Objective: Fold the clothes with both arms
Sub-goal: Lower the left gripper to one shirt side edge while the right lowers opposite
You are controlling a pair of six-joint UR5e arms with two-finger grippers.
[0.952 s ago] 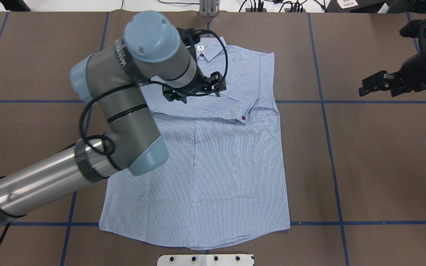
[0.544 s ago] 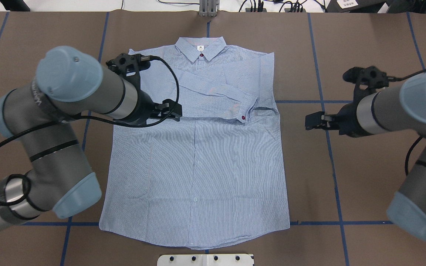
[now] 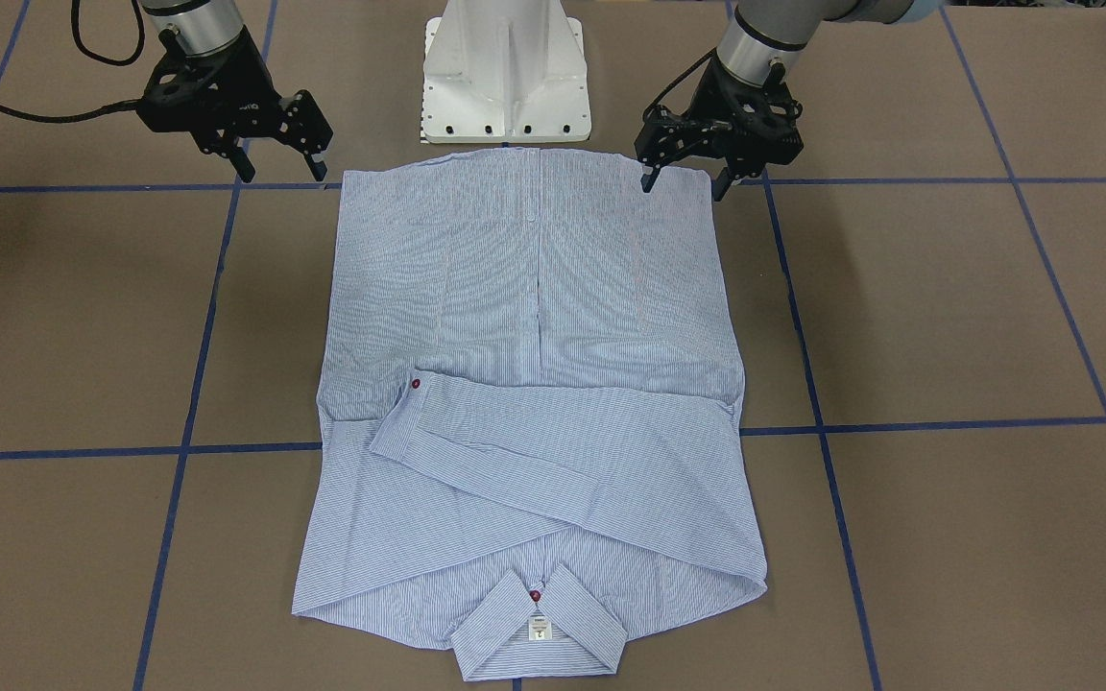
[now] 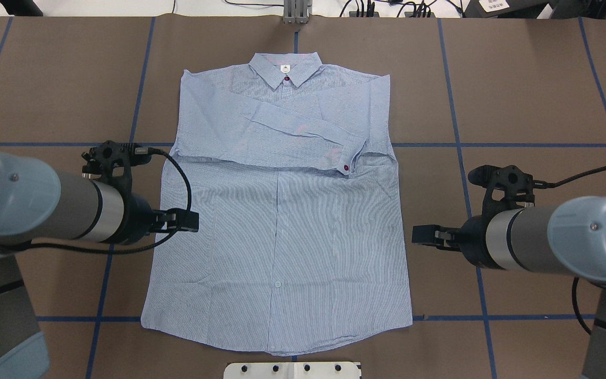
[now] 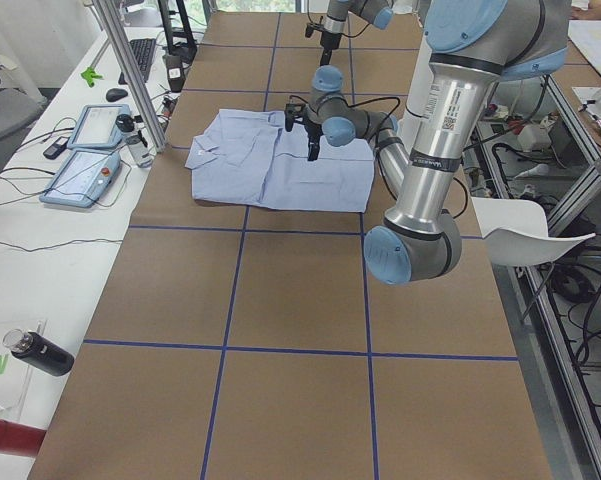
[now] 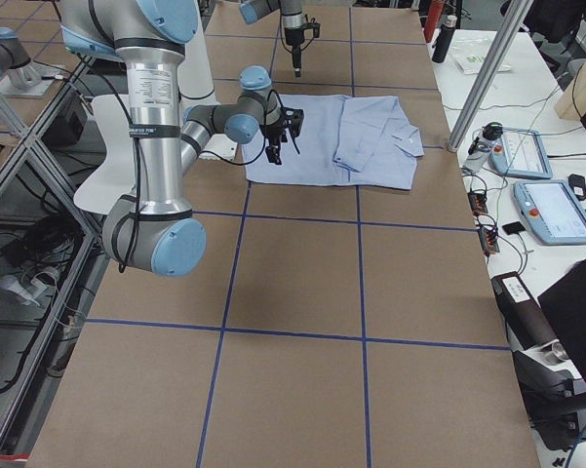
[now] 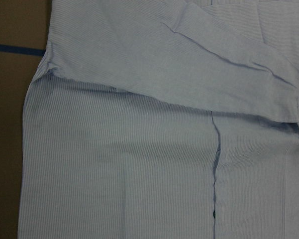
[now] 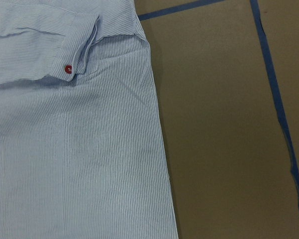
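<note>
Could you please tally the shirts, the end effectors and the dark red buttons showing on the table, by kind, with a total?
Shirts: 1, the light blue-and-white striped long-sleeved shirt
End effectors: 2, the black two-fingered left end effector and the right end effector
Dark red buttons showing: 2, the collar button and the cuff button
Total: 5

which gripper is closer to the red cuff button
Right. The right gripper hangs just off the shirt's edge on the cuff button's side. The left gripper is at the opposite edge, across the shirt from the button.
</note>
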